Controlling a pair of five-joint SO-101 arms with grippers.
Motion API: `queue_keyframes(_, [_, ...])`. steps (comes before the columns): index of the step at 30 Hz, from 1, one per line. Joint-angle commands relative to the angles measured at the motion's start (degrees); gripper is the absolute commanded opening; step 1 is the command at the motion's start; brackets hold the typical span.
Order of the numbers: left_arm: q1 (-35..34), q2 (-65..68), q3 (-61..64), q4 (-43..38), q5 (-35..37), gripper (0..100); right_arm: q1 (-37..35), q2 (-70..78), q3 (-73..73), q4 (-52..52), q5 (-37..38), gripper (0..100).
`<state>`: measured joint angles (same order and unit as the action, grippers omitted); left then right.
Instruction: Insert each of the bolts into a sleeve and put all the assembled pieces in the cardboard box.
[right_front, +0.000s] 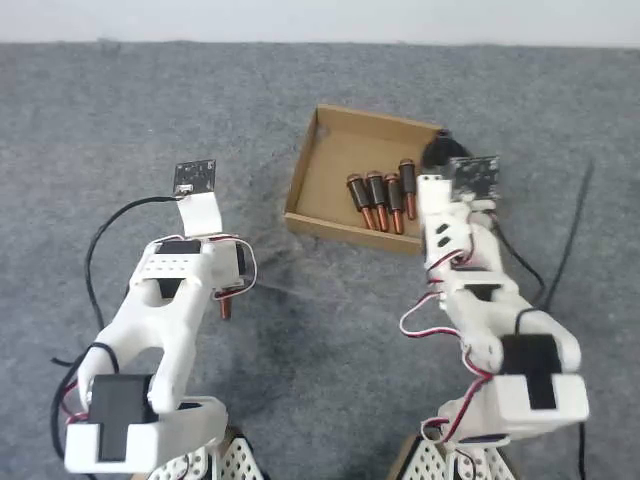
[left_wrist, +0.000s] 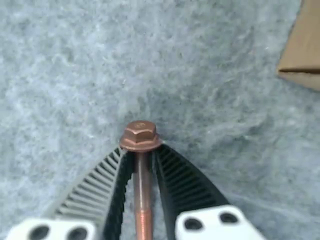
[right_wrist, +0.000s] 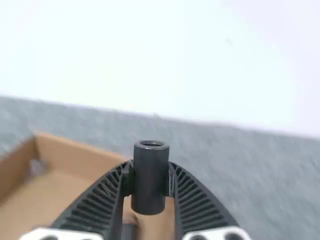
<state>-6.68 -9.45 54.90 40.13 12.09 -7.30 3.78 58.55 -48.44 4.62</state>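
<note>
We see the left claw (left_wrist: 142, 152) clamped on a copper bolt (left_wrist: 140, 136), left of centre in the high view. The right claw (right_wrist: 150, 169) grips a black sleeve (right_wrist: 150, 180) at the right edge of the cardboard box (right_front: 300, 185).

Bright, even light, seemingly from overhead; soft shadows.

bolt (left_wrist: 142, 160): threaded end cut off by edge | cardboard box (left_wrist: 301, 55): one corner shown, rest cut off | sleeve (right_wrist: 150, 187): flanks hidden within right gripper (right_wrist: 150, 167)
</note>
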Motion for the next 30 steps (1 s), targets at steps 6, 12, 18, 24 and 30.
queue_keyframes(6, [-0.18,-3.69,-0.4,-3.69,-1.05,1,-10.24,2.42,-1.49,-20.53,0.7,0.7])
queue_keyframes(12, [-0.18,-3.69,-0.4,-3.87,-1.05,1,-19.12,2.77,7.56,-30.2,0.7,0.7])
queue_keyframes(18, [-0.18,-3.69,-0.4,-3.87,-1.05,1,-24.13,2.86,18.99,-39.96,0.7,0.7])
queue_keyframes(24, [-0.18,-3.69,-0.4,-3.87,-1.05,1,-26.51,2.86,28.13,-46.73,0.53,0.7])
queue_keyframes(30, [-0.09,-3.69,-0.4,-3.87,-1.05,1,-26.33,2.68,36.22,-51.74,0.35,0.7])
